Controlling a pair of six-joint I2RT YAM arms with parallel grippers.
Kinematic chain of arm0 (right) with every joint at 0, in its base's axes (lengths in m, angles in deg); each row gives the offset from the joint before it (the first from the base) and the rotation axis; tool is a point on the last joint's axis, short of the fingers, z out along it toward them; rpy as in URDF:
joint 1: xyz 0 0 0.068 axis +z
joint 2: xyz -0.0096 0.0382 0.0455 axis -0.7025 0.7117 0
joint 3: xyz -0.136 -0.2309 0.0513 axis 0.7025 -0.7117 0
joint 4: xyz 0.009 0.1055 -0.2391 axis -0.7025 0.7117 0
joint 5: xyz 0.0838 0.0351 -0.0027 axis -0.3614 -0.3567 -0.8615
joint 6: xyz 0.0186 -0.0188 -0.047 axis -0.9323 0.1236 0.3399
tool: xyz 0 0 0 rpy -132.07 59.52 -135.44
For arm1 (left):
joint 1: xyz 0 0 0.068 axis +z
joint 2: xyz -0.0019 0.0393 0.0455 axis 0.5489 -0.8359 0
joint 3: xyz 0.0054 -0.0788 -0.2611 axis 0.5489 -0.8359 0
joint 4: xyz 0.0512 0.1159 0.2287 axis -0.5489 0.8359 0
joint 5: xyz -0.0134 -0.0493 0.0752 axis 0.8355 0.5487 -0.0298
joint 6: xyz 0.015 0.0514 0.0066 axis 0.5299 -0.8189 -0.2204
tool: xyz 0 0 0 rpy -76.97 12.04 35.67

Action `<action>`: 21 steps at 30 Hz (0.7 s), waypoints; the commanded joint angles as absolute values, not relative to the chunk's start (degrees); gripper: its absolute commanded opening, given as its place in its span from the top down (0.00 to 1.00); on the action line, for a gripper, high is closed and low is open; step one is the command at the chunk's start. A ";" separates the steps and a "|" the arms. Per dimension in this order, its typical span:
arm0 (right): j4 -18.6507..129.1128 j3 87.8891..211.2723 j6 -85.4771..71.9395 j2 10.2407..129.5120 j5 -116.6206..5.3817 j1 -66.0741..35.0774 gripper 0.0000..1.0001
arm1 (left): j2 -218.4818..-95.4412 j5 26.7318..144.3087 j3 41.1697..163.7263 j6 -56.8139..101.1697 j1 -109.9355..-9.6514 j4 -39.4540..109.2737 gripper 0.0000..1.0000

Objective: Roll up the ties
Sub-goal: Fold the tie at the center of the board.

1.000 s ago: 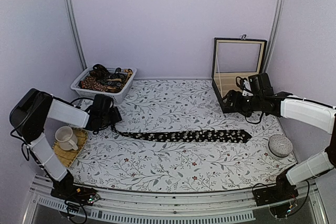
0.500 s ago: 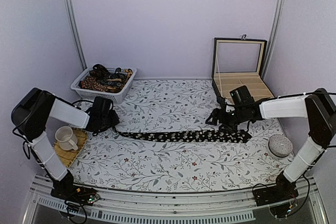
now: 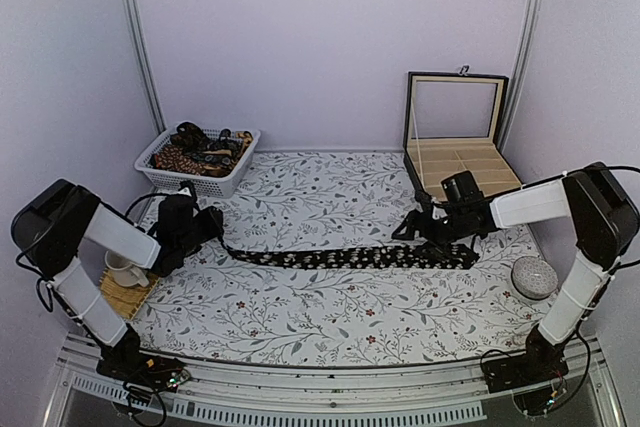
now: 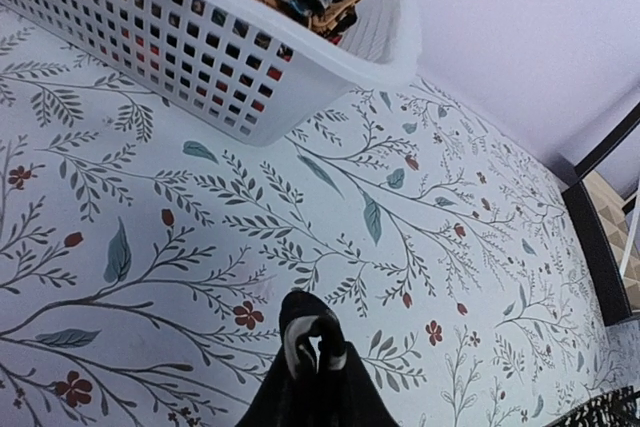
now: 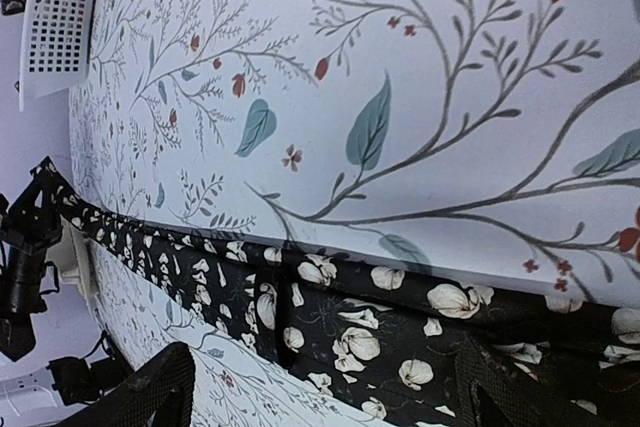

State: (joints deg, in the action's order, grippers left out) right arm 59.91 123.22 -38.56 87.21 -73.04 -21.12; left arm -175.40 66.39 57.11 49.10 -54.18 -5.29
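Black tie [image 3: 345, 258], pale flower print, lies stretched across the middle of the bench [image 3: 320, 197] in the top view. Narrow end is at frame left, wide end at frame right.

My left gripper [image 3: 210, 234] sits at the narrow end and is closed on it. In the left wrist view the tie's tip pokes up, bunched, at bottom centre.

My right gripper [image 3: 430, 240] is over the wide end, jaws spread wide, holding nothing. In the right wrist view my fingers [image 5: 140, 392] show at the lower left and lower right, with the wide part of the tie running between them. Can't tell if they touch the fabric.

White basket [image 3: 190, 179] at upper left of the top view holds a pile of other ties [image 3: 200, 152], brown-orange and dark patterned. Open black box [image 3: 456, 160] is at upper right, lid up, just behind my right gripper. Cup [image 3: 125, 265] sits on a woven mat [image 3: 135, 295] at lower left, partly hidden by my left arm. Grey round bowl [image 3: 533, 277] is at right, near the tie's wide tip but apart.
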 commanded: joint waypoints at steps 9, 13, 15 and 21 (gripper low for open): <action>69.23 119.62 -36.88 80.89 -63.34 -34.32 0.07 | -175.80 67.65 50.66 55.56 -53.77 -16.59 0.66; 69.56 121.10 -36.69 80.02 -62.38 -35.82 0.07 | -175.57 68.39 48.76 56.45 -53.86 -18.09 0.65; 69.83 122.69 -36.28 79.54 -62.48 -35.84 0.07 | -175.09 69.02 48.57 56.29 -53.86 -18.05 0.64; 69.91 126.46 -32.98 74.90 -65.80 -34.20 0.07 | -172.53 71.53 48.15 54.75 -53.85 -17.18 0.54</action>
